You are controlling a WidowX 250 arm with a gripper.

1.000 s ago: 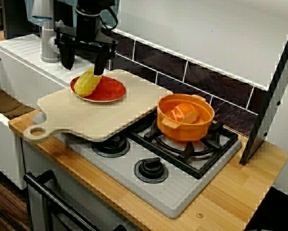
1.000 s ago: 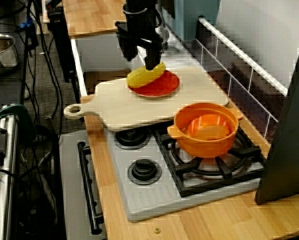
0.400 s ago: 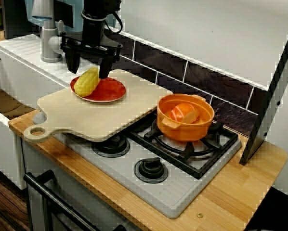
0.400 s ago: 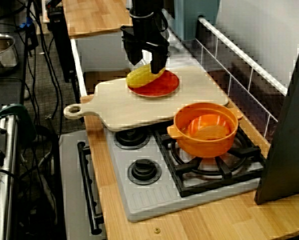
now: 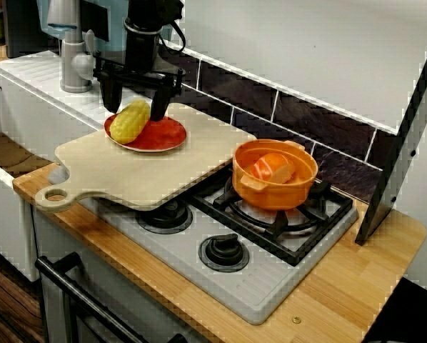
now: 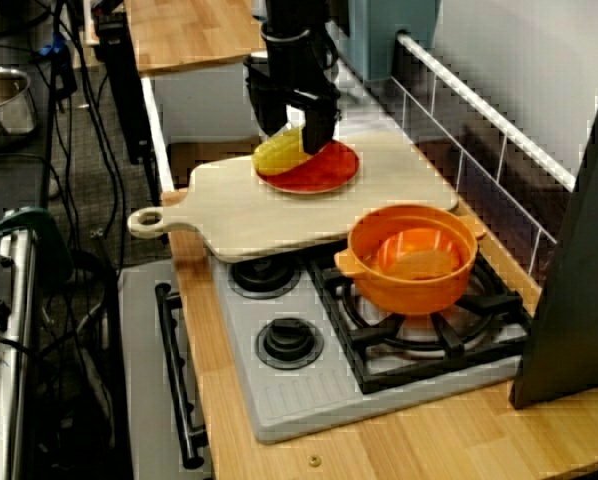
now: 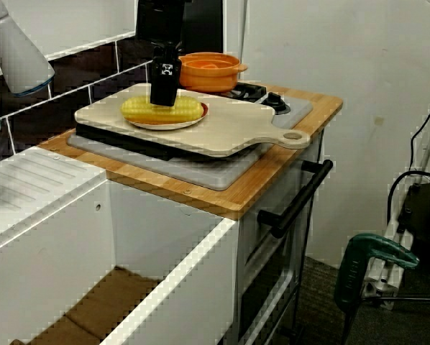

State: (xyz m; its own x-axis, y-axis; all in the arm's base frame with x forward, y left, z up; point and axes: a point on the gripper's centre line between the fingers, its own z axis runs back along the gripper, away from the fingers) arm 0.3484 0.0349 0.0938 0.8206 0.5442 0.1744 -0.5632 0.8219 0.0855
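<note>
Over the back left part of the bench (image 5: 356, 282), the tool (image 5: 133, 111) hangs straight down above a yellow corn cob (image 5: 130, 121), released, with its two black fingers (image 5: 158, 107) spread wide. In the view facing the tiled wall one finger stands on each side of the cob's upper end; whether either tip touches it cannot be told. In the view from the stove end the tool (image 6: 291, 140) again straddles the cob (image 6: 284, 152), and in the view from the sink end the tool (image 7: 162, 99) is seen edge on, its tip down at the level of the cob's (image 7: 161, 110) middle. The cob lies on its side across the left rim of a red plate (image 5: 163, 134), which sits on the far corner of a pale wooden cutting board (image 5: 149, 171), close to the wall. The board lies over the left side of a grey stove (image 5: 270, 286), its handle with a round hole (image 5: 55, 196) at the near left corner. Well apart from the plate, an orange pot (image 5: 270, 191) with two small handles stands on the stove's back right burner, just beside the board's right edge, with orange and white pieces inside. Left of the bench is a white ribbed drainboard (image 5: 35, 80).
</note>
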